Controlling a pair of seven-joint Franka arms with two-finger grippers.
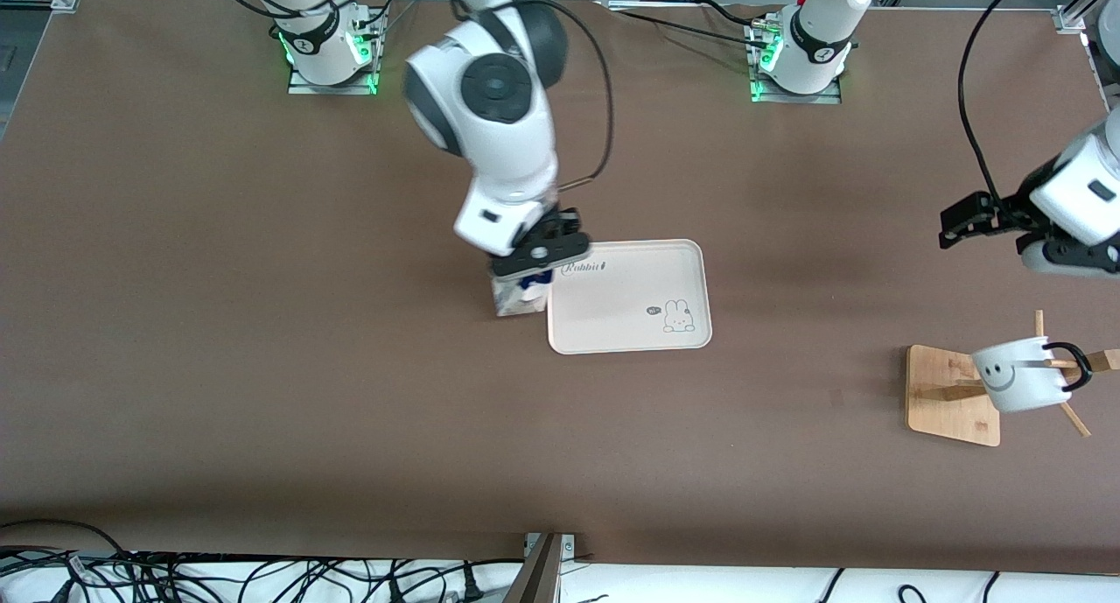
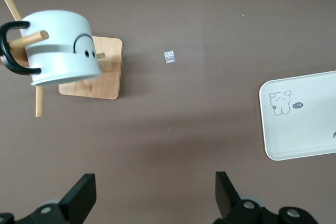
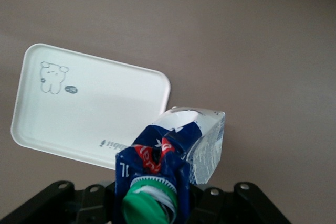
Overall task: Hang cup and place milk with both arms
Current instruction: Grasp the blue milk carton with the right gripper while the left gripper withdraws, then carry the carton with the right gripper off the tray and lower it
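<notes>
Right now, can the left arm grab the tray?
Probably yes. The left tool hangs open over bare table, the tray lies empty, though the right tool grips the milk carton beside it.

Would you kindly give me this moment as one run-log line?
cup: hung on wooden rack | left gripper: open, above table | right gripper: shut on milk beside tray

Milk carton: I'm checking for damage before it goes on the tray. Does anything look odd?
Yes. The milk carton, clamped in the right gripper beside the tray, looks crumpled around its gable top below the green cap. No spill is visible.
</notes>
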